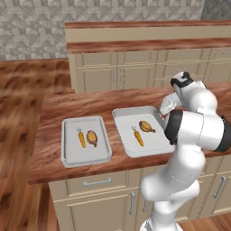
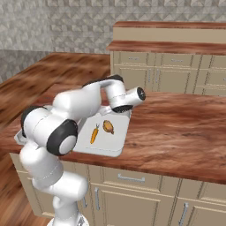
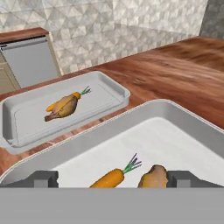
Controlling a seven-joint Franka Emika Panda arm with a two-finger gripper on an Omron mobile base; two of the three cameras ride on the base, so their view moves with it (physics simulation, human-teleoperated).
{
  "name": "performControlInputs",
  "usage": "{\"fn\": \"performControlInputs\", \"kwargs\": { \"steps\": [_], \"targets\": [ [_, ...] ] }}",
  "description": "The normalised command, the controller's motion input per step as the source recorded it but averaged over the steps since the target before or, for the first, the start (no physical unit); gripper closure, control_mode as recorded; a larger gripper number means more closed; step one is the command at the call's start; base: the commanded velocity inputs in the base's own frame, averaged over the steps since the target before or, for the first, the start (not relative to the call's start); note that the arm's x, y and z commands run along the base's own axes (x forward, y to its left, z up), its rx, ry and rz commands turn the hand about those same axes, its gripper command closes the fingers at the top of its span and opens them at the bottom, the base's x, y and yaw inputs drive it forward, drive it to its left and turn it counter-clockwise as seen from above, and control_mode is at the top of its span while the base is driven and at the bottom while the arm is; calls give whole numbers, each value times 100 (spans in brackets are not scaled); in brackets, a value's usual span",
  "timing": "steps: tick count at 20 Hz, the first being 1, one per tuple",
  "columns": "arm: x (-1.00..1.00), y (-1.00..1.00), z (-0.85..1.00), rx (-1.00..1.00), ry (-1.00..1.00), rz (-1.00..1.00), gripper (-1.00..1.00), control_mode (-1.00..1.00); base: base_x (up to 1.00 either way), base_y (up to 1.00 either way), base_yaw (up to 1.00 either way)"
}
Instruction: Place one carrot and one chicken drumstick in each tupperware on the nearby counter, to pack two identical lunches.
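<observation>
Now the claw (image 3: 112,178) hangs released just above the big tray (image 1: 121,118), over its carrot (image 1: 138,137) and drumstick (image 1: 146,127). Pulling away low could, I judge, clip the rim or nudge the food toward the worktop (image 1: 54,108) front edge.

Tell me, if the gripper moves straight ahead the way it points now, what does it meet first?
Probably the carrot and drumstick in the larger tupperware, lying between the open gripper fingertips; depth is uncertain.

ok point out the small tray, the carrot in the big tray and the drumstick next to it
small tray (image 1: 69,159), left base view, near rim
carrot (image 1: 138,136), left base view, orange body
drumstick (image 1: 145,126), left base view, meaty end
</observation>
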Motion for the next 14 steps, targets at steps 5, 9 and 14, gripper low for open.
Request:
{"fn": "performControlInputs", "kwargs": {
  "steps": [5, 9, 14],
  "targets": [
    [-100, -14, 34, -4, -2, 0, -100, -100, 0, 0, 0],
    [-8, 0, 0, 0, -5, -1, -100, -100, 0, 0, 0],
    [0, 0, 0, 0, 0, 0, -100, -100, 0, 0, 0]
  ]
}}
